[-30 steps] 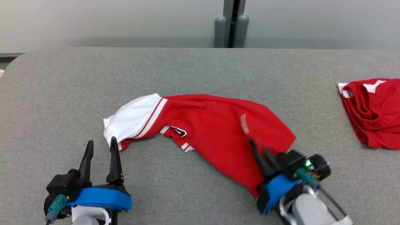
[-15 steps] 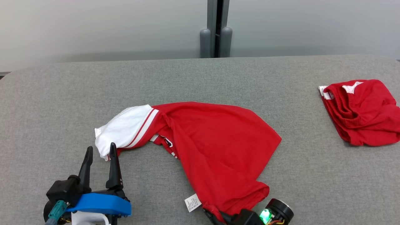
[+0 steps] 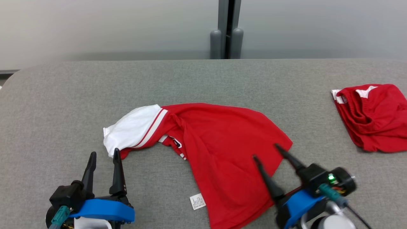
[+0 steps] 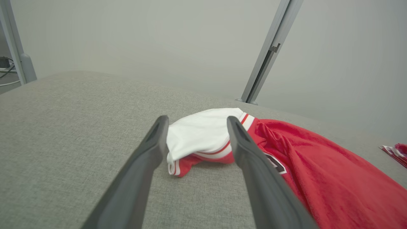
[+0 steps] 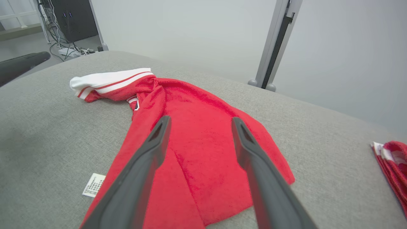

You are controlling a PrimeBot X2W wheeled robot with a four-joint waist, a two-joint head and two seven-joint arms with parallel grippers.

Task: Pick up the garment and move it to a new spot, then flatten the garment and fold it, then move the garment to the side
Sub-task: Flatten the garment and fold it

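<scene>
Red-and-white jersey (image 3: 222,140) lay rumpled on worktop (image 3: 190,79), well left of bunched red garment (image 3: 372,117). Looked light and floppy, so probably pinch hem corners. Right gripper (image 3: 265,150) at jersey edge nearest that garment, left gripper (image 3: 104,152) at farthest edge. Both jaws apart, empty.

2 garments (image 3: 222,149) (image 3: 372,117), 2 end effectors (image 3: 104,152) (image 3: 265,151), 1 table (image 3: 63,95)

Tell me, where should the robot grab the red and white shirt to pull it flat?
Probably the white sleeve at the left end of the shirt, near its cuff. That part is bunched up and puffs off the table, so there is a raised fold to pinch. Come from the near side with the left gripper: its open jaws point right at it.
</scene>
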